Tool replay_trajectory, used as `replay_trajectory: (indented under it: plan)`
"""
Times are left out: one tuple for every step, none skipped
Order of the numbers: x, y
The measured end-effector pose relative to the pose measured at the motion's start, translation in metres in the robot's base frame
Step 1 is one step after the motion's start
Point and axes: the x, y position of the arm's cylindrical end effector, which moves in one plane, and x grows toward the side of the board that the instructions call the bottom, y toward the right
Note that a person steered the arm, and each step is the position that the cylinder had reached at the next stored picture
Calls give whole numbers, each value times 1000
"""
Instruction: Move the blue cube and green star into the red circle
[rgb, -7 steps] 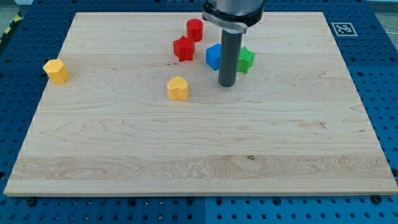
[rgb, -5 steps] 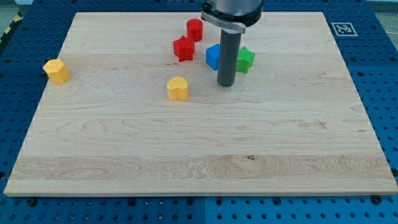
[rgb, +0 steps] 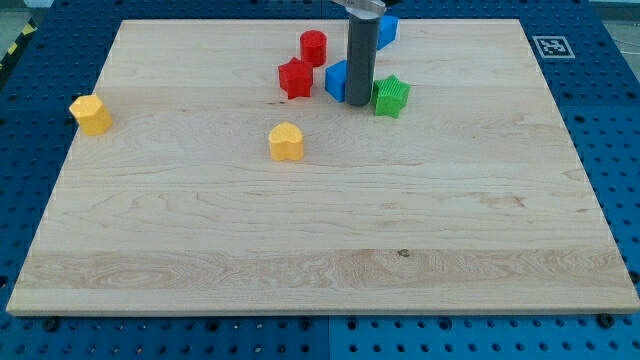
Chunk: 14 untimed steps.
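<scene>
My tip (rgb: 359, 101) stands between the blue cube (rgb: 336, 80) on its left and the green star (rgb: 391, 96) on its right, close to both. The rod hides the cube's right side. The red circle, a short red cylinder (rgb: 314, 47), stands up and to the left of the cube. A red star-like block (rgb: 296, 77) sits just left of the cube.
A second blue block (rgb: 387, 29) shows behind the rod near the board's top edge. A yellow block (rgb: 286, 142) lies below the group. Another yellow block (rgb: 90, 114) sits near the board's left edge. A marker tag (rgb: 552, 46) is at the top right corner.
My tip has moved toward the view's top, from below the cube and star to between them. The blue cube has shifted slightly left and up. The second blue block is now uncovered.
</scene>
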Motion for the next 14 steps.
replay_trajectory:
  plan:
    - [-12, 0]
    - [-21, 0]
    - [-26, 0]
    - [-31, 0]
    - [-32, 6]
    - [-32, 35]
    - [-32, 65]
    - [-32, 81]
    - [-32, 96]
    - [-19, 108]
    - [2, 110]
    - [17, 110]
    - [22, 102]
    - [22, 89]
